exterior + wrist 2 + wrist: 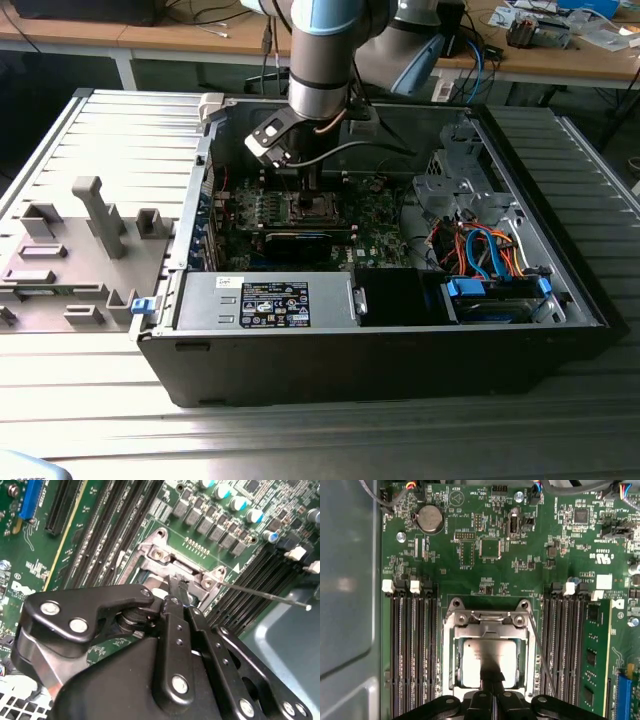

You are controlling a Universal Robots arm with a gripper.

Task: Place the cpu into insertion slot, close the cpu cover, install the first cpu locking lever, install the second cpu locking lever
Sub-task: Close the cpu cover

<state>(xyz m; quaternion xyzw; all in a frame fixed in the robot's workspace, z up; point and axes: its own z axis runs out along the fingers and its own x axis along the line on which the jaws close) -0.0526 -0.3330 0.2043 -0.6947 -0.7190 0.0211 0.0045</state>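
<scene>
Clenched, the claw (491, 681) has its two fingertips pressed together with nothing between them, tip resting on the metal top of the cpu (480, 655). The cpu lies flat in the insertion slot (305, 208), and the cpu cover (490, 626) lies down around it, its window framing the chip. A thin wire lever (543, 660) slants along one edge of the socket. In the second wrist view it (265, 596) juts well out over the memory slots (412, 650).

Room is tight. Black memory slots flank the socket on two sides, and a green memory module (594, 650) stands beyond them.

In the exterior view the arm (320, 60) drops from twelve o'clock, wrist near upright, into the open computer case (400, 370) on the slatted table (300, 440). From the socket, the cabled drive cage (480, 250) sits at three o'clock on the exterior view's right. The power supply (265, 300) sits at six, and the case wall (205, 200) at nine.
</scene>
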